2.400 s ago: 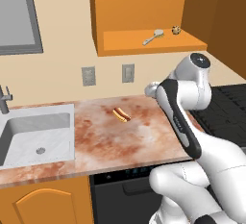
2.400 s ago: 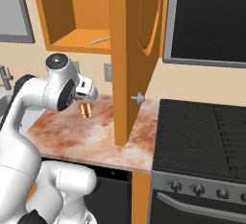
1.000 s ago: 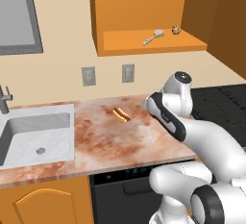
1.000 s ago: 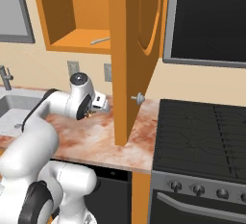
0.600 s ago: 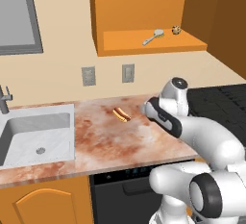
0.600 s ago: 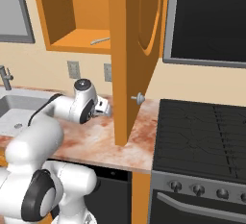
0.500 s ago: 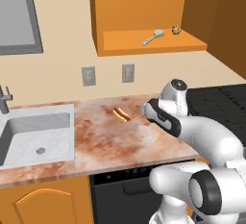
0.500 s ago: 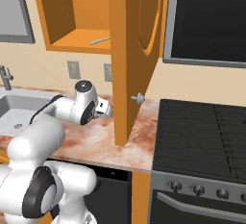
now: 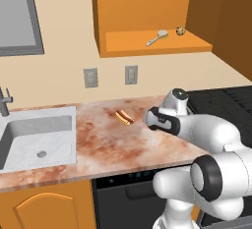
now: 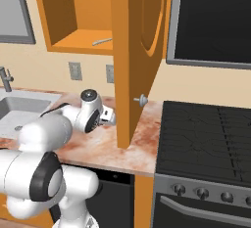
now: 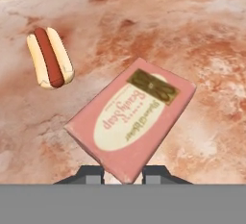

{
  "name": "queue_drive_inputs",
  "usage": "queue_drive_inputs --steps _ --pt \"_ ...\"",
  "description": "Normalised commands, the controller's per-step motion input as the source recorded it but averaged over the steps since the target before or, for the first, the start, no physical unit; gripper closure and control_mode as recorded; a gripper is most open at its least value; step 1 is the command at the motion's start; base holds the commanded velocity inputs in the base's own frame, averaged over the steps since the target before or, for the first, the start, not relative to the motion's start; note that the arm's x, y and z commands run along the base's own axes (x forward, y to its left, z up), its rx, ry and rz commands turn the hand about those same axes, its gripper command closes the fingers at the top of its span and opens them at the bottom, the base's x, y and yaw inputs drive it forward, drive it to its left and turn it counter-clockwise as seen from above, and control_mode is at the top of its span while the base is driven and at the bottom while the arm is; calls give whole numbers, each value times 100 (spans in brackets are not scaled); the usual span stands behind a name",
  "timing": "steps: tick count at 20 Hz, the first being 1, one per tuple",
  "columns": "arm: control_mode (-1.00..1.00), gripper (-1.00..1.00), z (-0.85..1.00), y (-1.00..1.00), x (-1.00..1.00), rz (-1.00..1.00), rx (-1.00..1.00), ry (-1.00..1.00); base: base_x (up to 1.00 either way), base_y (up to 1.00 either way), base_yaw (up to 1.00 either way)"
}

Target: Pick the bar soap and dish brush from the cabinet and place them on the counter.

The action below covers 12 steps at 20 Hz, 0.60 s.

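Your hand view gives you the best look: the bar soap [image 11: 132, 123], a pink block with a cream oval label, sits tilted between the two dark finger tips, so the tool [image 11: 123, 174] is clamped on the bar soap at its near corner. Just beyond it in that view lies the hot dog [image 11: 49, 57] on the marbled tabletop [image 11: 202, 50], apart from the soap. Whether the soap's far edge touches the surface, you cannot tell from here. Switch to the left base view and you get what the hand camera can't: the arm bent low over the tabletop [image 9: 103, 139], the tool [image 9: 149, 117] pointing toward the hot dog [image 9: 124, 117], and up above, the open cabinet [image 9: 147, 12] with the dish brush [image 9: 157, 38] lying on its shelf, a small round speckled item [image 9: 180, 30] near it to the right. The sink [image 9: 37, 137] is set in at the left. The right base view adds the cabinet door [image 10: 135, 51] swung open, its silver knob [image 10: 141, 100] just beside the tool [image 10: 110, 117], and the black stovetop [image 10: 206, 134] to the right.
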Motion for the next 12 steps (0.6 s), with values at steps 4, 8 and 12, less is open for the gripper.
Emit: queue_drive_inputs --steps 4,8,12 --pt "-100 100 -23 -3 20 0 0 5 0 0 0" --pt "-100 100 -22 -4 21 0 0 7 0 0 0" --pt "-100 100 -18 -3 22 0 0 10 0 0 0"
